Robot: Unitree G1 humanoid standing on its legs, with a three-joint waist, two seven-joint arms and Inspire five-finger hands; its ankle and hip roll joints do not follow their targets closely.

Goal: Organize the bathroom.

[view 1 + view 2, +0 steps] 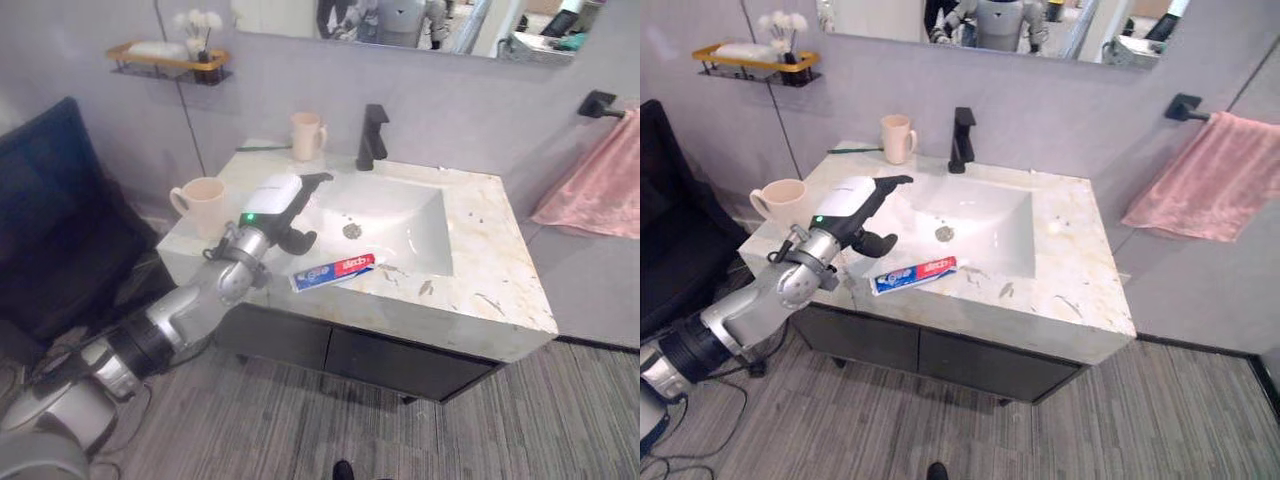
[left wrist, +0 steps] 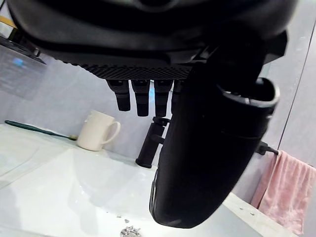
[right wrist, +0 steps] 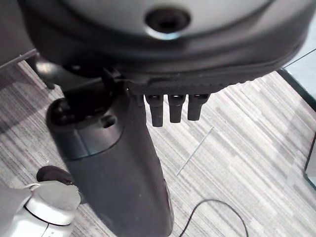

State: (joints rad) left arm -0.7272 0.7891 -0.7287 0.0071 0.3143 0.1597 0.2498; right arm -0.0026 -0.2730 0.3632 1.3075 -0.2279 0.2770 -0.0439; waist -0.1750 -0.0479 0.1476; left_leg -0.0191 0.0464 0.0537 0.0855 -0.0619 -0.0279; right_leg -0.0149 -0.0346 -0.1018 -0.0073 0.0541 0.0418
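A red, white and blue toothpaste tube (image 1: 335, 271) lies on the marble counter's (image 1: 480, 270) front rim, just before the white basin (image 1: 400, 215). My left hand (image 1: 275, 200) hovers over the counter left of the basin, open, fingers (image 2: 141, 96) straight toward the sink, holding nothing. Its thumb hangs just left of the tube. A cream mug (image 1: 203, 203) stands at the counter's left edge beside that hand. Another mug (image 1: 306, 135) and a green toothbrush (image 1: 262, 148) sit at the back left. My right hand (image 3: 118, 163) hangs open over the striped floor.
A black faucet (image 1: 371, 137) stands behind the basin. A pink towel (image 1: 597, 185) hangs on a wall bar at the right. A yellow wall shelf (image 1: 170, 60) holds a vase at the upper left. A dark chair (image 1: 50, 230) stands left of the vanity.
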